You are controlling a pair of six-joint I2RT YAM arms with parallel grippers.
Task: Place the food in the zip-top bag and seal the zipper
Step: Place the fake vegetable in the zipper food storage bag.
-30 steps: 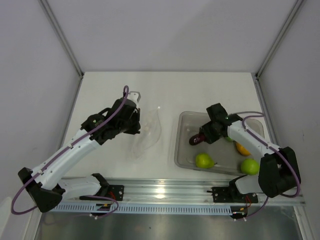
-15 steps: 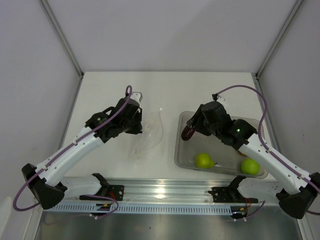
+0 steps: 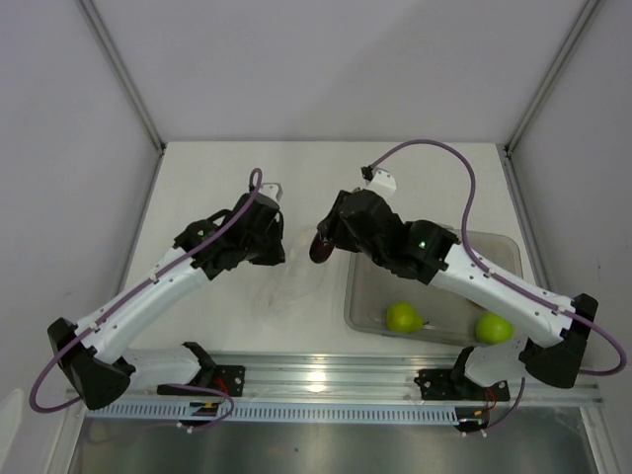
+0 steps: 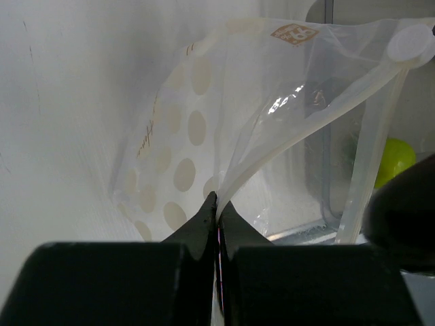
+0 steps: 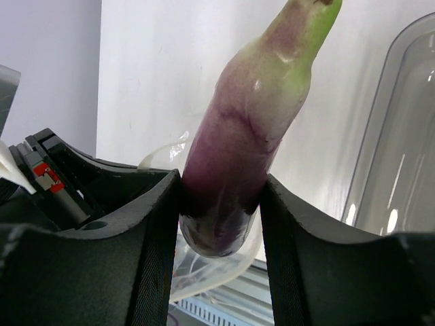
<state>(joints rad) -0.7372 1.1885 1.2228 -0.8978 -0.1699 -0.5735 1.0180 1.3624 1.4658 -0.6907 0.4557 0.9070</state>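
Top external: eggplant [image 3: 321, 247] beside bag [image 3: 299, 275] edge.

Right tool [image 5: 221, 234] with eggplant [image 3: 321, 248] out of tub [image 3: 354, 296], now beside zip-top bag [image 4: 183, 136].

Orange label [image 4: 294, 32] on zip-top bag [image 4: 183, 129] — lettering illegible.

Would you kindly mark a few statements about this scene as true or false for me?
1. The right gripper holds the eggplant. True.
2. The eggplant lies in the tub. False: it is held in the air, outside the tub on the side of the zip-top bag.
3. The left gripper is shut on the zip-top bag's edge. True.
4. No food lies in the tub. False: the pear and the round green fruit lie in it.
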